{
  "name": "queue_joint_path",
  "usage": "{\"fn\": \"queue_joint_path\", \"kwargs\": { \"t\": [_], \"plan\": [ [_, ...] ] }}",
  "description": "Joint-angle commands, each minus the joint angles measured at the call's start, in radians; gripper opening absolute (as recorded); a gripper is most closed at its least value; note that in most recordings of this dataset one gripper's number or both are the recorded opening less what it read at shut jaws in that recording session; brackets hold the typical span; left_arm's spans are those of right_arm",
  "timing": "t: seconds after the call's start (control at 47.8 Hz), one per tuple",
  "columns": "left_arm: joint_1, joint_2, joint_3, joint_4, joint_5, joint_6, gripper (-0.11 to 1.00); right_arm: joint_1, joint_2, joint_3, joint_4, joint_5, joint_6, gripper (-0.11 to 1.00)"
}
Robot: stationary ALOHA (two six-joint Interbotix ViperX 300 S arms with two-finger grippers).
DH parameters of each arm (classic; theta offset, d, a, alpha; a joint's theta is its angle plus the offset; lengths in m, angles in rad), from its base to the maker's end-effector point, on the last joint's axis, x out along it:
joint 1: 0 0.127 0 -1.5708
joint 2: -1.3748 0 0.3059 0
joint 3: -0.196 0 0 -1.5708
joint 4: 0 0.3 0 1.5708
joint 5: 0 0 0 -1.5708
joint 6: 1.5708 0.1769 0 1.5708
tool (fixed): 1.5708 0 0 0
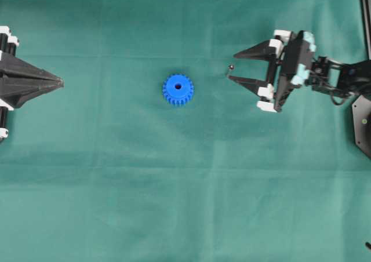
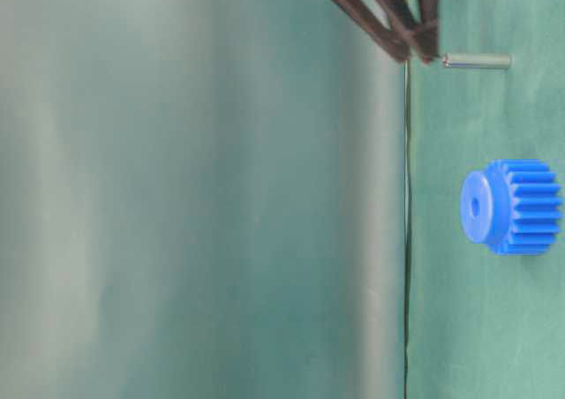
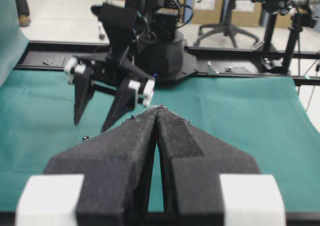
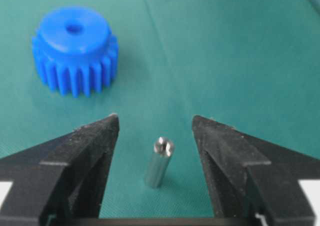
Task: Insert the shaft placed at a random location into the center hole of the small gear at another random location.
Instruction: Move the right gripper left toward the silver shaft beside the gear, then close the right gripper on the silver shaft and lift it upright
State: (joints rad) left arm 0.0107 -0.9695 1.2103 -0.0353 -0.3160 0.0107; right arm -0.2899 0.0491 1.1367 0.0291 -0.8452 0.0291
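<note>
Green tabletop: right pincer gapes wide around the upright shaft; center, descend, then squeeze gently.

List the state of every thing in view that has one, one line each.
Shaft: standing upright on the cloth between the right gripper's jaws, not gripped, not in the gear.
Gear: lying flat, hub up, apart from the shaft.
Centre hole: empty.
Right gripper: jaws open, either side of the shaft.
Left gripper: jaws shut, holding nothing.
</note>
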Motion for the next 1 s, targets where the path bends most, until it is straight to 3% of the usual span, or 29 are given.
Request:
{"fn": "queue_joint_path", "kwargs": {
  "t": [0.0, 0.377, 0.439, 0.649, 0.983],
  "plan": [
    [0.008, 0.006, -0.009, -0.002, -0.009, -0.006, -0.01, -0.011, 0.043, -0.029, 0.005, -0.034, 0.009, 0.62],
    [0.012, 0.005, -0.003, -0.003, -0.009, -0.012, -0.01, -0.018, 0.084, -0.041, 0.003, -0.049, 0.023, 0.56],
    [0.012, 0.005, -0.003, -0.003, -0.008, -0.012, -0.01, -0.018, 0.084, -0.038, 0.003, -0.049, 0.026, 0.50],
    [0.012, 0.005, -0.002, -0.003, -0.008, -0.014, -0.01, -0.018, 0.084, -0.037, 0.002, -0.052, 0.028, 0.14],
    [0.014, 0.005, -0.002, -0.005, -0.005, -0.014, -0.01, -0.018, 0.052, -0.034, 0.000, -0.043, 0.031, 0.14]
  ]
}}
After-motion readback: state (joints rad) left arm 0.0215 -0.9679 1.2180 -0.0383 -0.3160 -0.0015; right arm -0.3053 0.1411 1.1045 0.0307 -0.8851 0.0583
